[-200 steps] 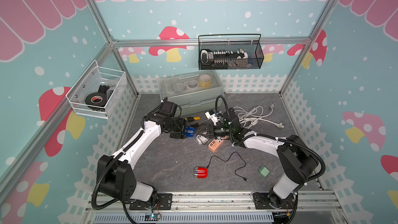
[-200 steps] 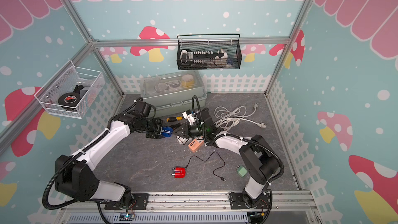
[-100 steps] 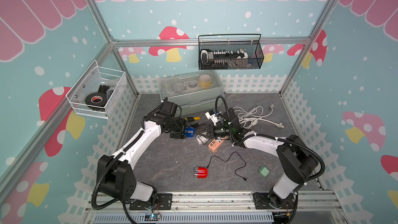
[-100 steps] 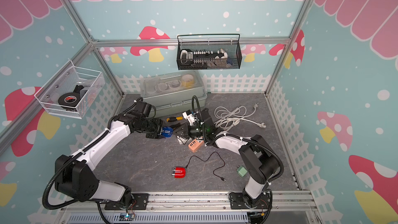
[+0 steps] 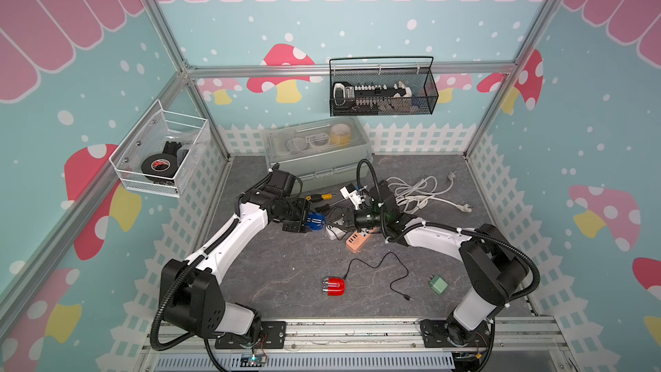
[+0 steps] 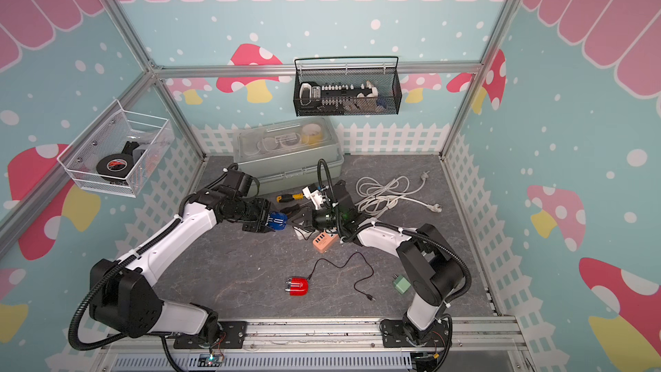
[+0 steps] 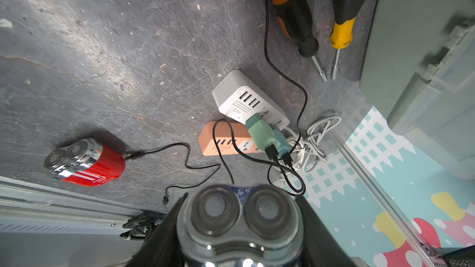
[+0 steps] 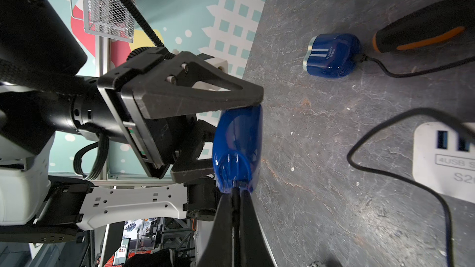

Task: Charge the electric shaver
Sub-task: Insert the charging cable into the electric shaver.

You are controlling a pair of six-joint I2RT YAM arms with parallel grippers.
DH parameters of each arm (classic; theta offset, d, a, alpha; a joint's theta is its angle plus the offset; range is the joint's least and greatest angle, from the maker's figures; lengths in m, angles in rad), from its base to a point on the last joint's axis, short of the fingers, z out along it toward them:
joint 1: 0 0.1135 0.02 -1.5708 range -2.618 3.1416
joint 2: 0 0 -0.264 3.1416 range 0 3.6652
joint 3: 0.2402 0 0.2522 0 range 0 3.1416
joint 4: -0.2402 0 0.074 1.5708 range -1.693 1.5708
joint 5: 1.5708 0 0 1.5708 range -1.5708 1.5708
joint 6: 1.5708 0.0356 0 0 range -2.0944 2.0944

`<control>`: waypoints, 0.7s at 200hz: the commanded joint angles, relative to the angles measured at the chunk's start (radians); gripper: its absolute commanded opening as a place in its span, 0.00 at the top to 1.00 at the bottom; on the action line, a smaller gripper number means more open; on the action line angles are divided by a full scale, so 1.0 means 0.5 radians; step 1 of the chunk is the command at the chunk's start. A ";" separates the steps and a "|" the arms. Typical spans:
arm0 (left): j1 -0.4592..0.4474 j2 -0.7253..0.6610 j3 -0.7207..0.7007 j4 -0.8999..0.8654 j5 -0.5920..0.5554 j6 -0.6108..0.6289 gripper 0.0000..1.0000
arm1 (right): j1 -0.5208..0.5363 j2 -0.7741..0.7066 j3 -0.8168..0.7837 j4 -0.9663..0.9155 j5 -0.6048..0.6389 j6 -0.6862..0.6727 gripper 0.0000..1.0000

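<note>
My left gripper (image 5: 308,221) (image 7: 239,206) is shut on a blue electric shaver (image 6: 277,221) (image 8: 237,145), held above the floor with its two round heads (image 7: 237,217) facing the left wrist camera. My right gripper (image 6: 291,221) (image 8: 235,192) is shut on a thin black cable plug at the shaver's base. That cable runs from a green adapter (image 7: 262,132) in the white power strip (image 7: 246,98). A second blue shaver (image 8: 331,56) lies on the floor with a cable plugged in. A red shaver (image 5: 334,286) lies near the front with its cable's far end loose.
An orange power strip (image 7: 221,142) lies beside the white one. Two screwdrivers (image 7: 295,19) lie by the grey toolbox (image 5: 318,152). A coiled white cord (image 5: 418,191) lies at the back right. A loose green adapter (image 5: 438,285) sits by the right arm's base.
</note>
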State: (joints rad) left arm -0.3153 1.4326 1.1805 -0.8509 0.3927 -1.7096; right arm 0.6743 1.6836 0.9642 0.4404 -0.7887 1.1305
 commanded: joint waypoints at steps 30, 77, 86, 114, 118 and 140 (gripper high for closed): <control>-0.054 -0.048 0.026 0.038 0.085 -0.087 1.00 | 0.020 0.008 -0.061 0.123 0.084 -0.053 1.00; -0.066 -0.054 0.006 0.081 0.136 -0.129 1.00 | 0.034 0.041 -0.078 0.281 0.051 -0.061 1.00; -0.069 -0.055 0.003 0.095 0.144 -0.142 1.00 | 0.033 0.049 -0.080 0.298 0.050 -0.067 1.00; -0.072 -0.055 0.019 0.103 0.147 -0.149 1.00 | 0.047 0.095 -0.059 0.297 0.037 -0.077 1.00; -0.072 -0.055 0.023 0.103 0.150 -0.149 1.00 | 0.050 0.103 -0.052 0.286 0.035 -0.081 1.00; -0.087 -0.047 0.047 0.102 0.153 -0.152 1.00 | 0.069 0.130 -0.011 0.196 0.043 -0.117 1.00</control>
State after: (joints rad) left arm -0.3241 1.4322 1.1805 -0.8341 0.3748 -1.7546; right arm 0.6769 1.7069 0.9348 0.5495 -0.7822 1.1065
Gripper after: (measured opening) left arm 0.540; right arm 0.048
